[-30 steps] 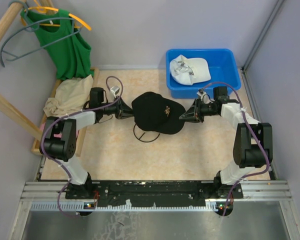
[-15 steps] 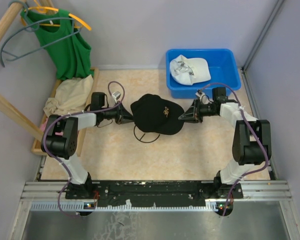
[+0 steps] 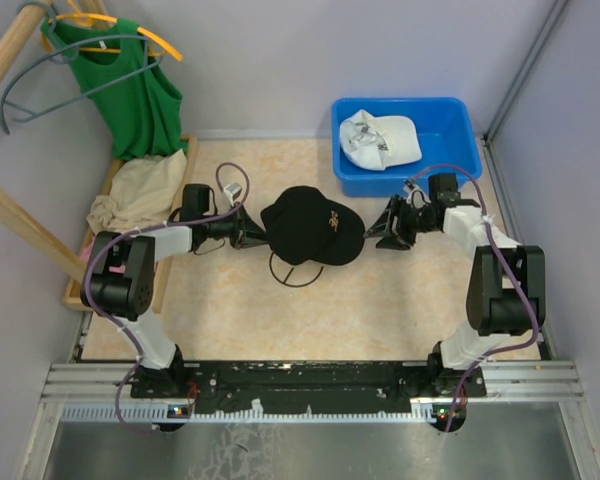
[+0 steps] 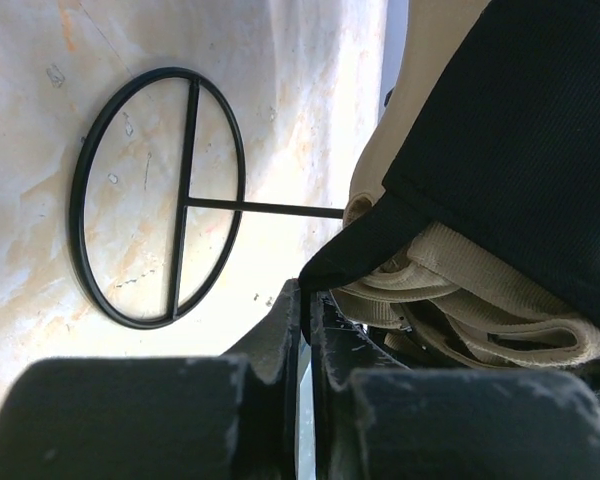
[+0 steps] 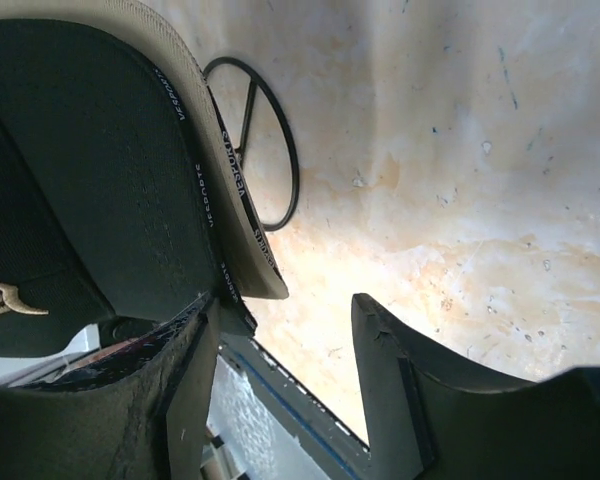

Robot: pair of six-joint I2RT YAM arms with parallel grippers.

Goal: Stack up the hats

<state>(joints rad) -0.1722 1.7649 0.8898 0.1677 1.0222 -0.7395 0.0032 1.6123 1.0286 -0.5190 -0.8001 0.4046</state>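
A black hat (image 3: 310,228) sits at the middle of the table on a wire stand. In the left wrist view its black cloth (image 4: 520,140) lies over the straps of a tan hat (image 4: 460,290). My left gripper (image 3: 252,230) is at the hat's left side, shut on the black rear edge (image 4: 310,300). My right gripper (image 3: 385,233) stands open just right of the brim. The black brim's top side and a tan brim edge (image 5: 248,250) rest by its left finger, ungripped (image 5: 285,305). A white hat (image 3: 378,138) lies in the blue bin (image 3: 450,150).
The stand's wire ring base (image 3: 295,270) lies on the table under the hats (image 4: 160,200) (image 5: 265,150). A beige cloth (image 3: 140,190) lies on a wooden tray (image 3: 77,290) at the left. Above the cloth, a green shirt (image 3: 130,85) hangs on a hanger.
My right gripper has opened, let go of the brim and drawn back slightly right. My left gripper has lowered slightly, still shut on the black hat's rear edge.
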